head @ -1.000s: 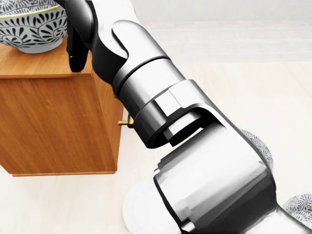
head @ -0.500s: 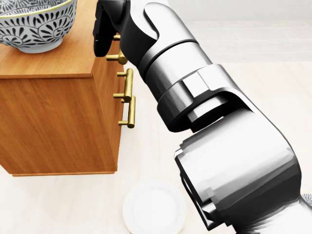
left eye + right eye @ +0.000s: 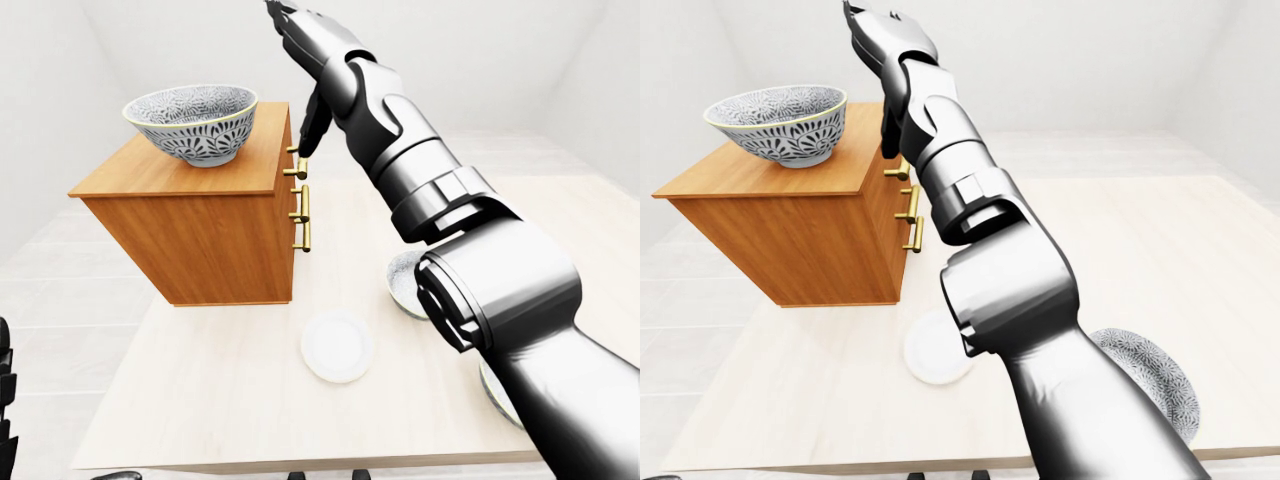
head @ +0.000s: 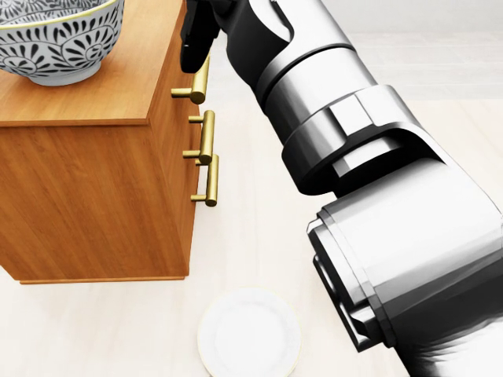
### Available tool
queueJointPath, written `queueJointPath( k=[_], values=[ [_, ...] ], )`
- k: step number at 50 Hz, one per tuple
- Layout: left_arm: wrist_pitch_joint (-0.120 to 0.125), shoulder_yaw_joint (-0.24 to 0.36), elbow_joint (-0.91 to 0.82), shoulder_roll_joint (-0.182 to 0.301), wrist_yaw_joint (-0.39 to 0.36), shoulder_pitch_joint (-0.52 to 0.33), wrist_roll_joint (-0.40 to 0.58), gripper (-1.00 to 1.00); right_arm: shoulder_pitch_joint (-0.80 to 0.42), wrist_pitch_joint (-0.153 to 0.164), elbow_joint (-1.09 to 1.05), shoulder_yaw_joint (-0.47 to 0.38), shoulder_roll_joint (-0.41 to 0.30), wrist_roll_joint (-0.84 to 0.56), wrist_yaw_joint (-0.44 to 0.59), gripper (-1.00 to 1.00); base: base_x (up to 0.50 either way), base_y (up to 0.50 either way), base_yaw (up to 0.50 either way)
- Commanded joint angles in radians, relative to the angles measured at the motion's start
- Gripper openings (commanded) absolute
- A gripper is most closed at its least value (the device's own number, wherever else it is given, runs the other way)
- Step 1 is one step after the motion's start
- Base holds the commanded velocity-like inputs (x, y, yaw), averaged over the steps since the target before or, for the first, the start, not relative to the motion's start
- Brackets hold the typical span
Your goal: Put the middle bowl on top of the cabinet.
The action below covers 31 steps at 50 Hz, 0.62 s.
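Wood-grained cabinet (image 3: 220,225) top carries the middle bowl (image 3: 191,122) upright, well in from its handle edge, in the left-eye view. My right hand (image 3: 315,45) rides high beside it, fingers spread and empty. A dark sliver at that view's lower left may be my left hand (image 3: 5,400); I cannot tell its fingers. In the head view, the right hand has slid off the cabinet top, baring the brass handles (image 4: 206,133). The right-eye view shows hand and bowl apart. I judge the placement done.
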Motion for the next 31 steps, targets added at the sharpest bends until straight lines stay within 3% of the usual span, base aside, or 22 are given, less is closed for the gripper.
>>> queueJointPath(
  k=[1, 22, 31],
  values=[
    [0.000, -0.008, -0.012, -0.003, 0.000, -0.005, 0.013, 1.00, -0.003, 0.000, 0.012, -0.004, -0.044, -0.010, -0.005, 1.00, 0.00, 0.00, 0.00],
    [0.000, -0.120, 0.000, 0.005, 0.000, -0.041, 0.103, 1.00, -0.025, 0.000, 0.038, -0.031, -0.239, -0.048, -0.023, 1.00, 0.00, 0.00, 0.00],
    [0.000, -0.174, 0.042, 0.010, 0.000, -0.052, 0.163, 1.00, -0.033, 0.000, 0.031, -0.089, -0.323, -0.012, -0.049, 1.00, 0.00, 0.00, 0.00]
  ],
)
